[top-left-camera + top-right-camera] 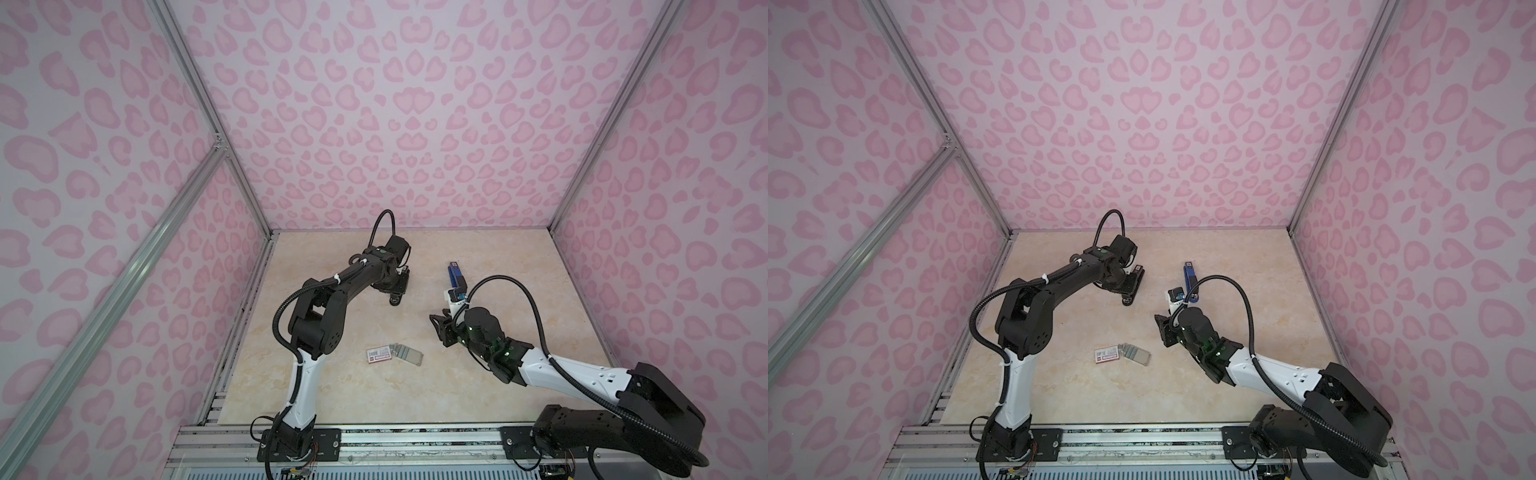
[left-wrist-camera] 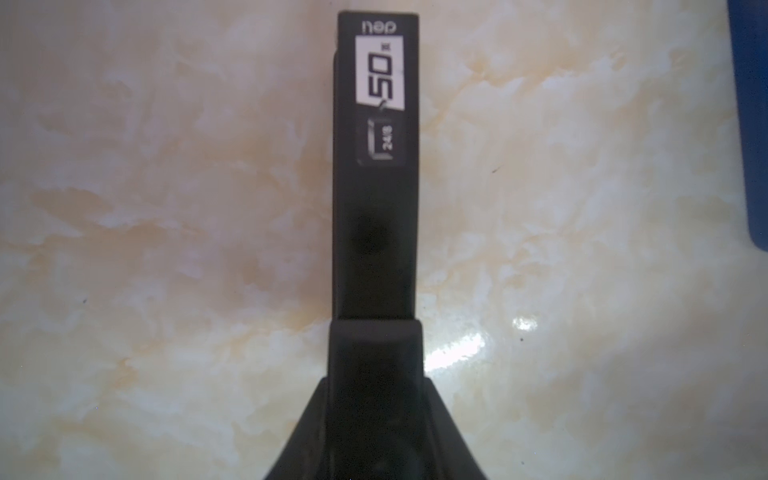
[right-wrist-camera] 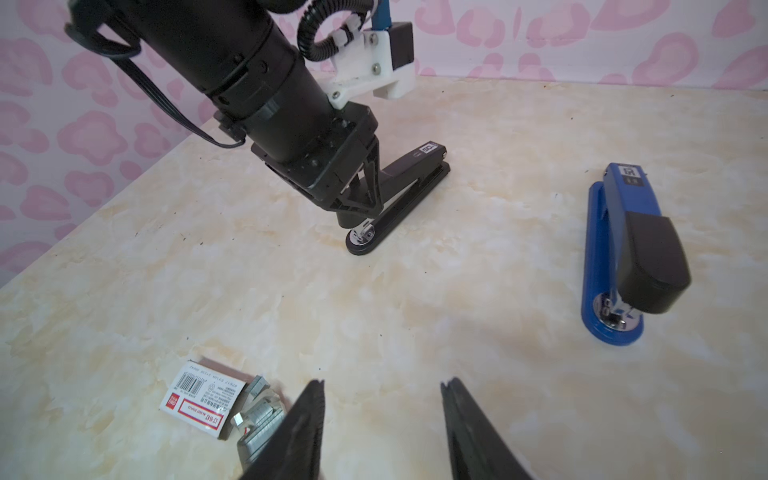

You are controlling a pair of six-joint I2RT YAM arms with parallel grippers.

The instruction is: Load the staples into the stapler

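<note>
A black stapler (image 2: 376, 187) stands on the table with its upper arm tilted up off its base (image 3: 395, 208). My left gripper (image 3: 368, 195) is shut on that arm near its front end, shown in both top views (image 1: 395, 291) (image 1: 1128, 291). The staples (image 3: 259, 411) are a silvery block lying loose near the table's front (image 1: 406, 354) (image 1: 1134, 352). My right gripper (image 3: 383, 384) hangs part open well above the table, behind and to the right of them, with nothing between its fingers (image 1: 437, 328) (image 1: 1162, 328). A blue stapler (image 3: 623, 249) with a black front cap lies shut on the table (image 1: 455, 276) (image 1: 1190, 276).
A small white box (image 3: 203, 399) with a red label and barcode lies against the staples (image 1: 379, 355). The blue stapler's edge (image 2: 752, 124) shows in the left wrist view. Pink patterned walls (image 1: 415, 124) enclose the marbled table (image 1: 519, 291) on three sides.
</note>
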